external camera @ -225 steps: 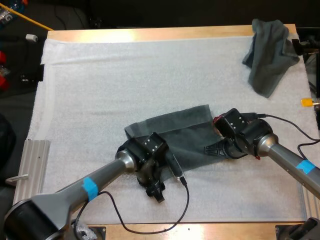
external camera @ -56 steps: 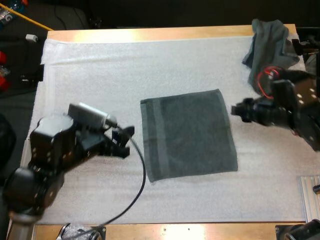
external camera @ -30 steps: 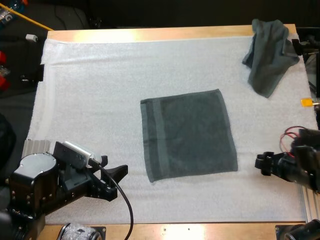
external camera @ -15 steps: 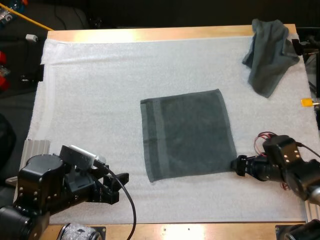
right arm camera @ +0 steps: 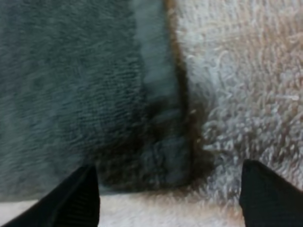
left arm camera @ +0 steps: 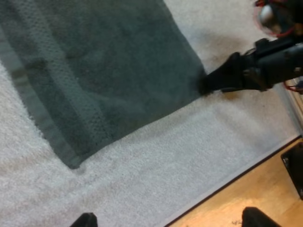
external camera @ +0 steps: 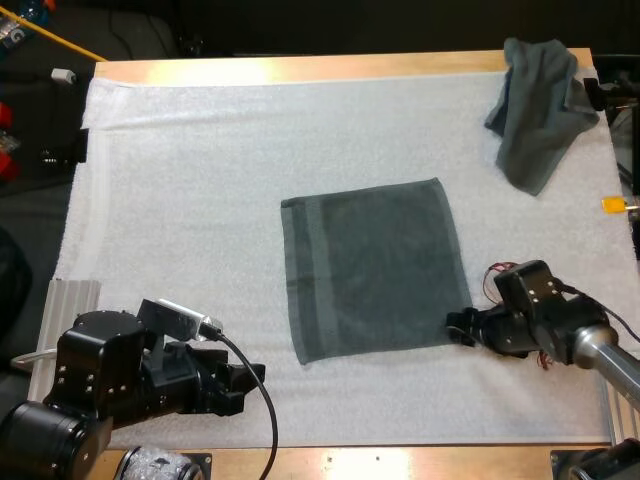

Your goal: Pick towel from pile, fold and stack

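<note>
Right wrist view: the right gripper [right arm camera: 165,189] is holding its two black fingers [right arm camera: 78,198] wide apart. The near right corner of the flat towel [right arm camera: 71,80] is lying between them, and they are not squeezing it. From the high view, this gripper is sitting low on the white mat [external camera: 200,180], with its tip right at that corner.

The left gripper [left arm camera: 168,220] is spreading its fingers too, and nothing is between them. It is hanging over the mat near the front edge of the wooden table [external camera: 300,68], just beside the towel's near left corner.

The flat towel is lying smooth and open in the middle of the mat. Another towel, the crumpled towel [external camera: 540,110], is sitting at the mat's far right corner, well apart from both grippers.
</note>
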